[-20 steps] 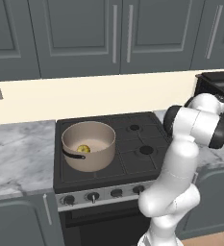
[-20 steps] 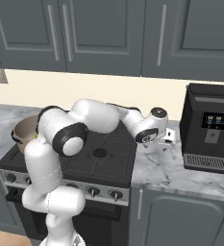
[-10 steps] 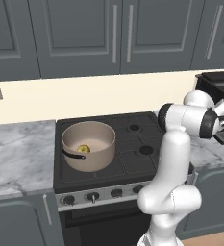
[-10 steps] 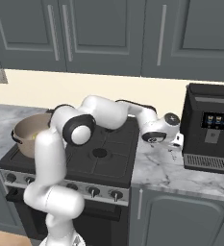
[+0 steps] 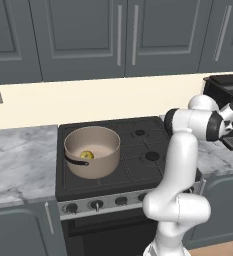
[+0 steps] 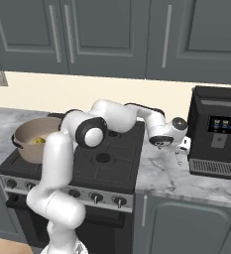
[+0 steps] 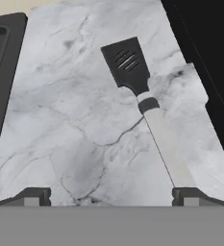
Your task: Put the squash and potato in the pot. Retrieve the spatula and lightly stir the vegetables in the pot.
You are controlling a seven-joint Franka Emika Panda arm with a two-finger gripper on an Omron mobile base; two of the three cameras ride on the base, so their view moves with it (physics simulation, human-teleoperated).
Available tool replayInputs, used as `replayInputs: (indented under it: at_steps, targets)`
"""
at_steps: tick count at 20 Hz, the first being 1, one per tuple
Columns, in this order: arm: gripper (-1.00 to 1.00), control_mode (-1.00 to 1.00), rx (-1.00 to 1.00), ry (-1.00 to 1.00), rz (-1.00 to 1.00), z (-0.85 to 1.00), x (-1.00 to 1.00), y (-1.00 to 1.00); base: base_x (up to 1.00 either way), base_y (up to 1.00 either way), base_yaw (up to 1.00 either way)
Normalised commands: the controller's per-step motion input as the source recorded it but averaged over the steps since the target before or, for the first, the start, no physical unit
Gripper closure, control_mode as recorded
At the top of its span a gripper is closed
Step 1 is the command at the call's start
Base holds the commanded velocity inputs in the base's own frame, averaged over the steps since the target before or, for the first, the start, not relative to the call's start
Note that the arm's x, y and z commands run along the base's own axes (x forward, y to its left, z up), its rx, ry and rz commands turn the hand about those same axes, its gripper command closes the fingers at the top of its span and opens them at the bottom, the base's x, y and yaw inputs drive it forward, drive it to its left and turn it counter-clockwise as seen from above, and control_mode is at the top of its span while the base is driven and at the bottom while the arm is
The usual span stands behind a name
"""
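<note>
Far left of the black coffee machine, on the black stove, the wide round tan pot. Inside it, the small yellow squash lump. Brown potato not clear to see in the pot; cannot tell.

Closer to the coffee machine, on the grey marble bench, the slim spatula with a pale grey handle and a dark slotted blade. Lying flat, blade pointing away from the hand, handle running back toward the right-side finger tip.

Just beside the coffee machine, the white arm's fingers, hanging above the bench. Spread wide apart, holding nothing.

Probably the step now: fetching the spatula. To do it well: slide the hand sideways until the pale handle sits in the middle of the gap, not under one tip. Then go straight down, slowly, and pinch the handle, not the blade. Careful of the coffee machine right next to it. Lift flat before swinging back to the pot.
</note>
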Motion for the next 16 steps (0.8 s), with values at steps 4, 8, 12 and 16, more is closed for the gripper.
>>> replayInputs:
  at_steps: [4,8,12,16]
  targets:
    - [-1.00,-1.00,-0.06,0.00,-0.17,-0.11,0.38,0.00,0.00,0.00,0.00]
    - [-1.00,-1.00,-0.04,0.00,-0.17,-0.18,0.35,-0.07,0.00,0.00,0.00]
    - [-1.00,-1.00,0.00,0.00,-0.15,-0.25,0.29,-0.02,0.00,0.00,0.00]
    - [-1.00,-1.00,0.00,0.00,-0.10,-0.17,0.35,-0.24,0.00,0.00,0.00]
